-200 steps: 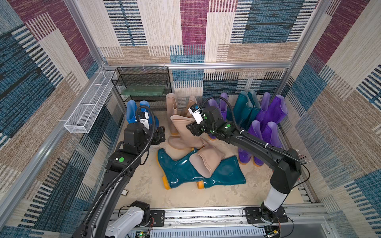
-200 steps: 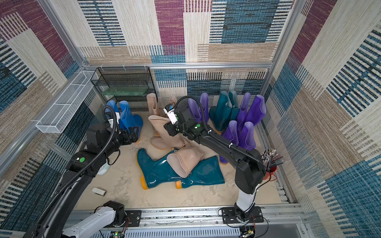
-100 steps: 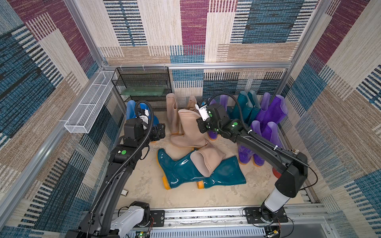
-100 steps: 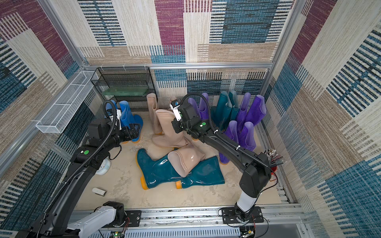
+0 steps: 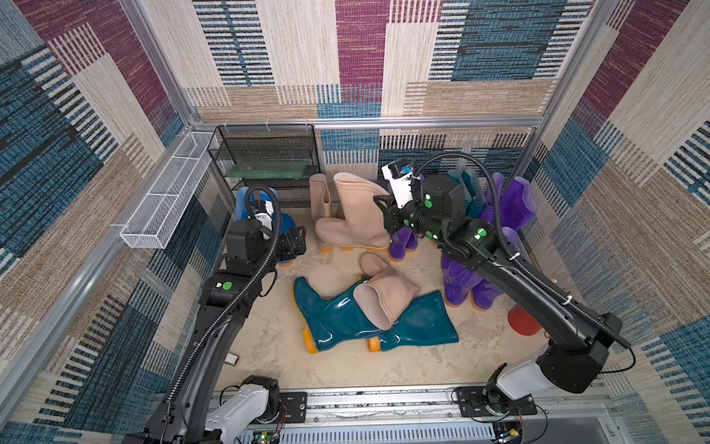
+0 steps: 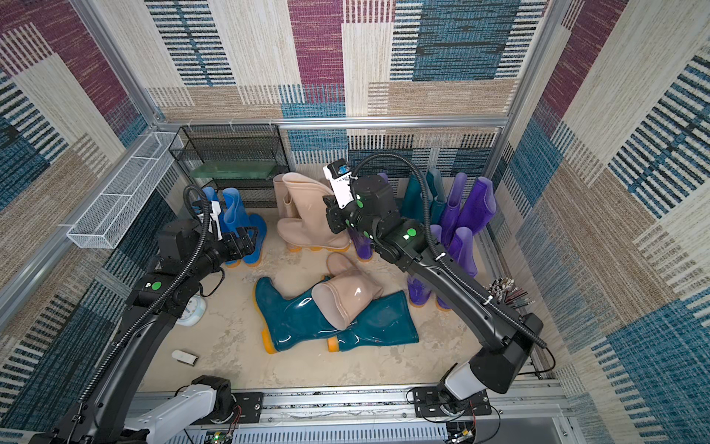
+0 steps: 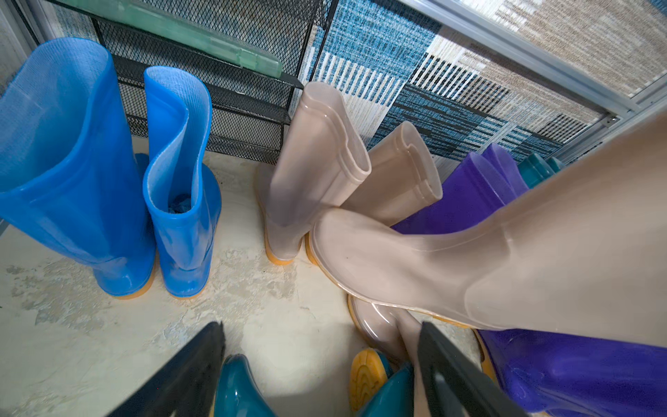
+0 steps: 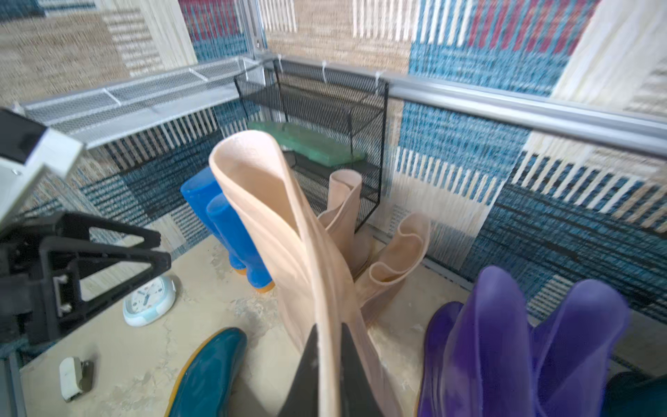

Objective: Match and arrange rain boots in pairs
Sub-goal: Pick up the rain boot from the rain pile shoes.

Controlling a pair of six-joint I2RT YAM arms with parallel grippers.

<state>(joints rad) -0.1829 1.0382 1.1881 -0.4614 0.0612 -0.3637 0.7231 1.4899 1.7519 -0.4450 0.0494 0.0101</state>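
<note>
Your right end effector [image 8: 329, 330] pinched the beige-pink boot [image 8: 267, 216] by its seemingly floppy, slick cuff; your left end effector [image 7: 321, 328] gaped empty.

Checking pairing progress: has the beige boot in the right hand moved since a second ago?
Yes: the beige boot came upright, nearer the black rack.

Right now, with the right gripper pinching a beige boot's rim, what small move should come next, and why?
Probably set the held beige boot down beside the upright beige boots at the back, then release. The right gripper is shut on its rim, and the boot stands nearly upright, close to them.
</note>
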